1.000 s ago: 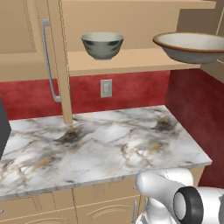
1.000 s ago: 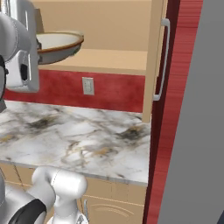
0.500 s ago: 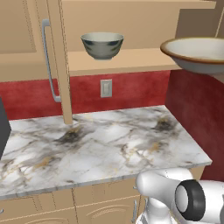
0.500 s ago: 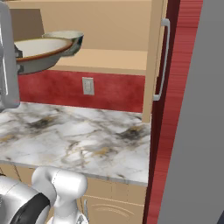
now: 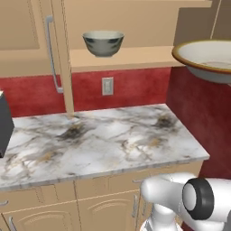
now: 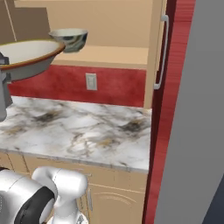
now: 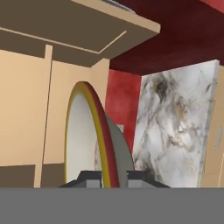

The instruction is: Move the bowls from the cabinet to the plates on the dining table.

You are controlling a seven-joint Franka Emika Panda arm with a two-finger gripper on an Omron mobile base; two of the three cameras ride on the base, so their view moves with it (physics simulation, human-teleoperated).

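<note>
The shallow grey-white round bowl with a speckled cream inside and a gold-and-dark-red rim (image 5: pixel 205 58) hangs in the air, clear of the shelf, at the right edge of the left base view and at the left edge of the right base view (image 6: pixel 26 57). In the hand view its rim (image 7: pixel 94 140) stands edge-on between the two small dark tips of the end effector (image 7: pixel 113 175), which is closed on that rim and grips the bowl.

The deep grey-green round bowl with dark markings and a pale inside (image 5: pixel 103 43) sits upright on the plain tan shelf of the tan wooden wall cabinet (image 5: pixel 135 58), towards the shelf's left part, well apart from the held bowl. In the right base view it (image 6: pixel 70 38) shows just behind the held bowl's far rim.

The cabinet's left door (image 5: pixel 58 58) stands open, edge towards the camera, with its long vertical silver bar handle (image 5: pixel 52 54) on the left face. The right door (image 6: pixel 156 52) also stands open, its silver bar handle (image 6: pixel 162 52) facing right.

Below the shelf runs a red back wall (image 5: pixel 135 85) with a pale outlet plate (image 5: pixel 107 85). Under that lies a white marble table top with grey, black and gold veining (image 5: pixel 90 140), over tan wooden fronts (image 5: pixel 103 203). A dark object (image 5: pixel 4 124) stands at the marble's left edge.
</note>
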